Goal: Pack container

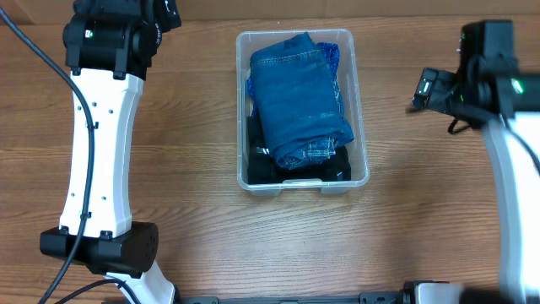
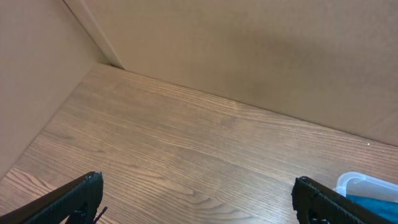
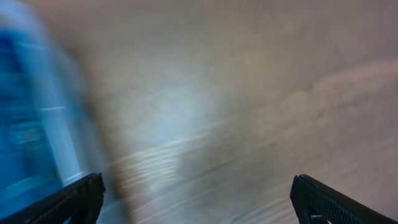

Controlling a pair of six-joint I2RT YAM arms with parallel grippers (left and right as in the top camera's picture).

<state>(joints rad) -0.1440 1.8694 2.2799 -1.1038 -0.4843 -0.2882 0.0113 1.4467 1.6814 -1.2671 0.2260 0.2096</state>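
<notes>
- Overhead, the clear container [image 1: 241, 110] sits in the middle of the wooden desk [image 1: 186, 127], long side running away from the robot, roughly midway between the two arms.
- It's loaded: a folded pair of blue jeans [image 1: 297, 97] lies on top, filling most of the bin and angled a little, with the folded edge towards the near end.
- Under the denim, dark fabric [image 1: 261, 165] shows at the near end, pressed against the near wall.
- The left arm [image 1: 99, 143], white with black joints, stretches up the left side of the desk, well apart from the bin.
- Left pincer [image 2: 198, 202]: spread wide, its black fingers [image 2: 78, 200] at the two bottom corners of the wrist view, with only bare wood between them.
- That same view catches one rounded corner of the bin at the lower right, blue showing inside, and a plain cardboard wall [image 2: 249, 50] standing at the back edge of the desk.
- The right arm [image 1: 515, 169] is off to the right of the bin, a green light [image 1: 515, 84] glowing on its black wrist.
- Right pincer [image 3: 196, 202]: also spread wide, gripping nothing.
- The right wrist view is badly blurred; a smear of blue fills its left edge, too soft to make out in detail.
</notes>
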